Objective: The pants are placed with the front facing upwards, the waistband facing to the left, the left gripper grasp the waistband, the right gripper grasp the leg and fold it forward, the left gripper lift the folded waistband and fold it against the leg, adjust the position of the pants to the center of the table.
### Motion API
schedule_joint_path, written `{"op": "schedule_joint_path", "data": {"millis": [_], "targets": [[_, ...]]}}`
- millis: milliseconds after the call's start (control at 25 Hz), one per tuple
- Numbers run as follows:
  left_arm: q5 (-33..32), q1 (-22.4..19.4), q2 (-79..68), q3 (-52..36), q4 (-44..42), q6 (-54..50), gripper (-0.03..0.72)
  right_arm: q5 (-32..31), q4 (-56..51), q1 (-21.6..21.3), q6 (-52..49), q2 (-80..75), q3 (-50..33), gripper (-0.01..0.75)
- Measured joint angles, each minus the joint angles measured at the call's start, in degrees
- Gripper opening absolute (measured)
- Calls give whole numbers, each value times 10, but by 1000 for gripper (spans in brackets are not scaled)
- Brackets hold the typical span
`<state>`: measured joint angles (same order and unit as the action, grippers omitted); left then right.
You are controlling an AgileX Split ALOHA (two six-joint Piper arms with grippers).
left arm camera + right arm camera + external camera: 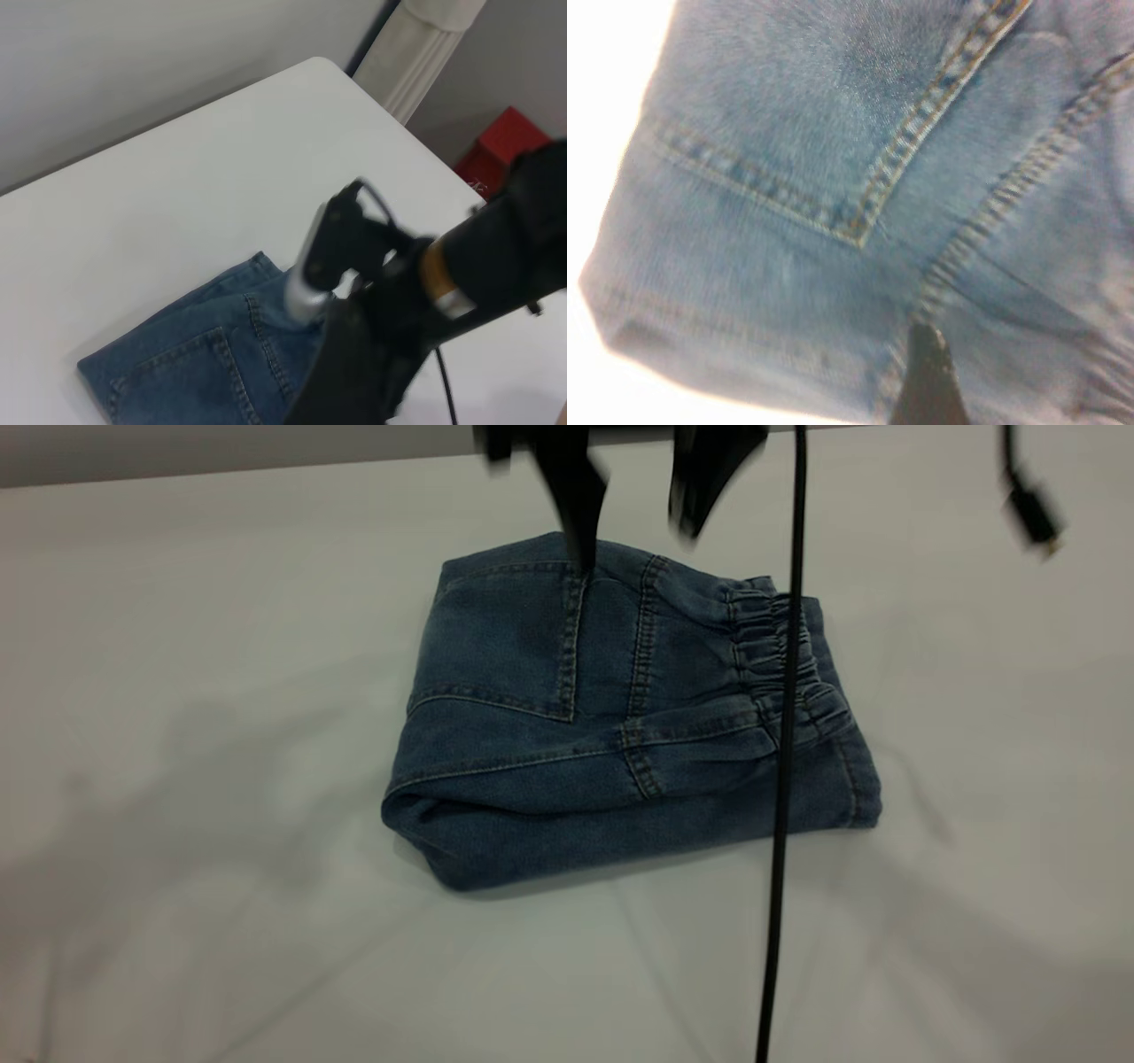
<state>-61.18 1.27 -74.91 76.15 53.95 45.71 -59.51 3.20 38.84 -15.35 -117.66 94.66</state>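
The pants (532,779) lie folded into a compact blue denim block mid-table (221,691), back pocket up. The ruched waistband (753,638) is at the block's right end. The leg is folded under and I cannot pick it out. My left gripper (585,558), a single tapered claw, is shut, with its tip at the pocket's side seam on the far edge. Just to its right my right gripper (695,527) hangs slightly higher, shut and holding nothing. In the right wrist view its flecked tip (926,354) sits over the stitched seam beside the pocket corner of the pants (788,133).
A black cable (780,868) hangs down across the exterior view over the waistband, and a plug (1032,509) dangles at top right. The left wrist view shows the right arm's camera (310,274) above the pants (195,363), the table corner (319,62) and a red object (509,142) beyond it.
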Motion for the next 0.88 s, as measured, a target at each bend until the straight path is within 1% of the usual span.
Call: {"op": "schedule_joint_path", "data": {"millis": [280,400,520,720,880], "targets": [[-65,1,46,0,-1,-15,564,-103,13,0,103,117,0,442],[-90,1,75,-1,-5,-51,562,-104,4,0,129,156,-6,441],[-90,1,112,-12,-7,-86,542,-105,-41,0,146,190,-39,433],[-90,1,194,-57,-59,-143,486,-105,-126,0,172,266,-125,424],[-90,1,286,-107,-122,-204,477,-105,-152,0,173,344,-204,424]]}}
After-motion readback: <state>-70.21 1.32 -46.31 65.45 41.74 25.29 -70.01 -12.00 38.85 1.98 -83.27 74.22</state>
